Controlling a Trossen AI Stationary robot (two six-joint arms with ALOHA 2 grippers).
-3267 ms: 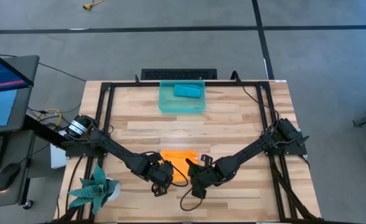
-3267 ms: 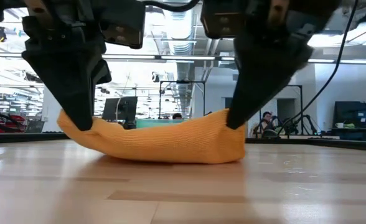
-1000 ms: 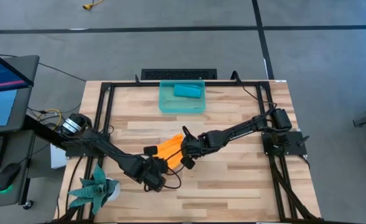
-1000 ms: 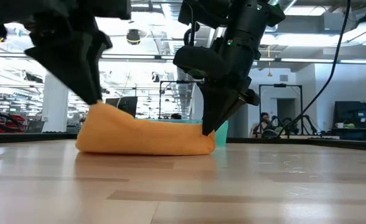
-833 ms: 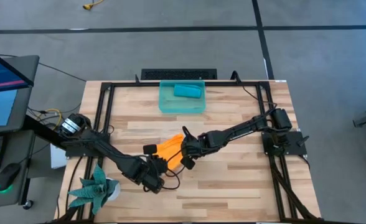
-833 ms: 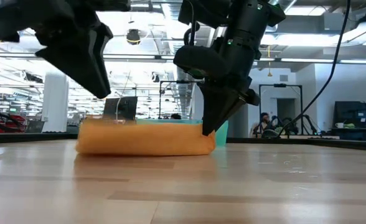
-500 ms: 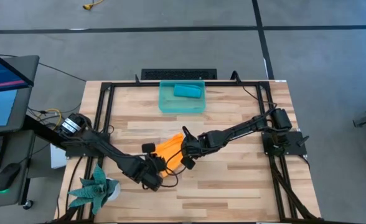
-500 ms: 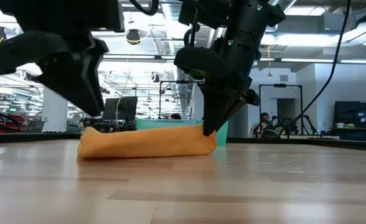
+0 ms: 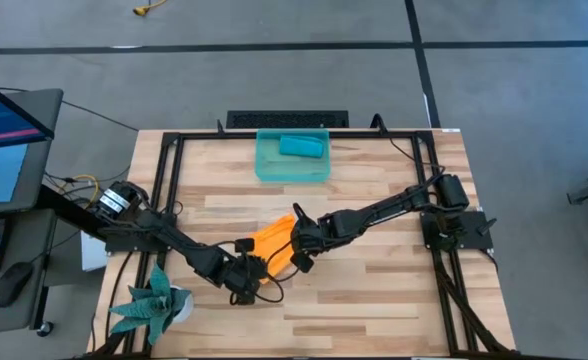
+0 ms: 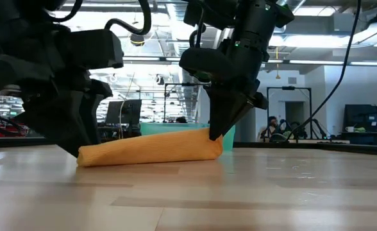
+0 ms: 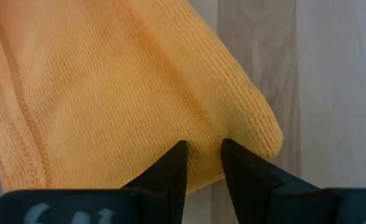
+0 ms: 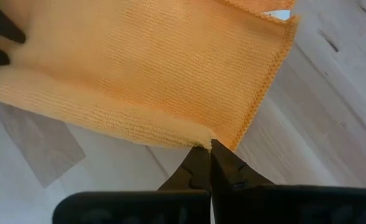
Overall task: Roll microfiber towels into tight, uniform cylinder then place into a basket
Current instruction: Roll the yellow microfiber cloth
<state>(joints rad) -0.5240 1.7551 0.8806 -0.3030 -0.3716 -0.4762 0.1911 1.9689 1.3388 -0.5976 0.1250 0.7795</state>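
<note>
The orange towel lies mid-table as a long folded band, resting along its length. My left gripper is down at the towel's near-left end, its fingers nearly together on the cloth. My right gripper is shut on the towel's other end. The teal-blue towel lies rolled inside the translucent teal basket at the table's far edge. My left gripper comes down from above onto the towel's near-left end. A small ridge of cloth stands between its two fingertips. The towel lies on the table under it. My right gripper pinches the folded edge near the towel's corner between its shut fingers, pointing down. That end sits slightly raised, the rest on the table.
A black metal frame runs around the table's working area. A green spiky plant stands at the near left corner. Bare wood lies between the towel and the basket.
My left gripper has let go of the towel's near-left end, which it held raised; that end has dropped flat onto the table. The gripper rose, then came back down onto the same end. My right gripper has moved the right end, and the towel now lies slanted.
</note>
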